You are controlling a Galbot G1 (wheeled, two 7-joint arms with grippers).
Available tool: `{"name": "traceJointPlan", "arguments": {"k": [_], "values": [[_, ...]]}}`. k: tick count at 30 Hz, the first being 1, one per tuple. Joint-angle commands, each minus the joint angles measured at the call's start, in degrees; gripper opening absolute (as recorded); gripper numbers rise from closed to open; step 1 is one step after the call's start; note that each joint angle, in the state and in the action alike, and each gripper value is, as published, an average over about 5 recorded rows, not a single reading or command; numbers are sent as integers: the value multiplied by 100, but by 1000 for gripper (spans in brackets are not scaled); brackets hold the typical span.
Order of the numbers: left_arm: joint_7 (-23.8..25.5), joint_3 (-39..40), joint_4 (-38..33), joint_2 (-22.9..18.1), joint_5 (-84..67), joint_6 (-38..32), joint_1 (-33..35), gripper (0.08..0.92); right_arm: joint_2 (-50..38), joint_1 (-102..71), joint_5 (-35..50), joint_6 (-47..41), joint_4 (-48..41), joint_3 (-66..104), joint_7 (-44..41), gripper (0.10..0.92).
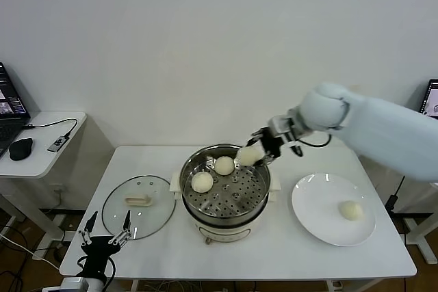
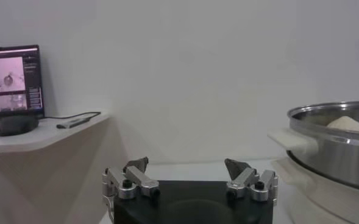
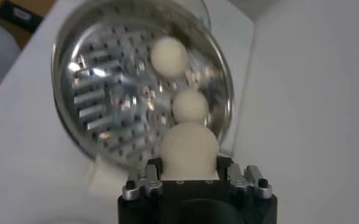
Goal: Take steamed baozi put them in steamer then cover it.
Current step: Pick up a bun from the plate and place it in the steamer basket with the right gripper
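Above steamer [image 1: 226, 189] rim: right tool [image 1: 262, 147] clenched on a third baozi [image 1: 249, 156].
Steamer contents: two baozi [image 1: 213, 174] on the perforated floor.
Plate [image 1: 321, 220]: one baozi [image 1: 350, 210], right of steamer.
Cover [image 1: 138, 206]: on desk [image 1: 274, 251], left of steamer.
Left tool [image 1: 104, 232]: released, idle near cover.
Risk: bun may be dropped on the rim if released short.

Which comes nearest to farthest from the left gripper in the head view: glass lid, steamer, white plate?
From the left gripper at the table's front-left corner:
1. Glass lid, right beside it.
2. Steamer, table centre.
3. White plate, far right, holding one baozi.
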Motion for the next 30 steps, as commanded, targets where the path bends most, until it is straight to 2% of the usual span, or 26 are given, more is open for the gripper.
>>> {"name": "traceJointPlan", "arguments": {"k": [1, 10, 30], "values": [[1, -24, 8, -28, 3, 1, -1, 823, 958, 193, -279, 789, -41, -796, 135, 551], [-1, -85, 37, -42, -7, -11, 11, 823, 1109, 108, -1057, 1615, -180, -1003, 32, 557], [-6, -108, 100, -85, -5, -39, 11, 823, 1149, 145, -1664, 2408, -249, -1132, -226, 562]]}}
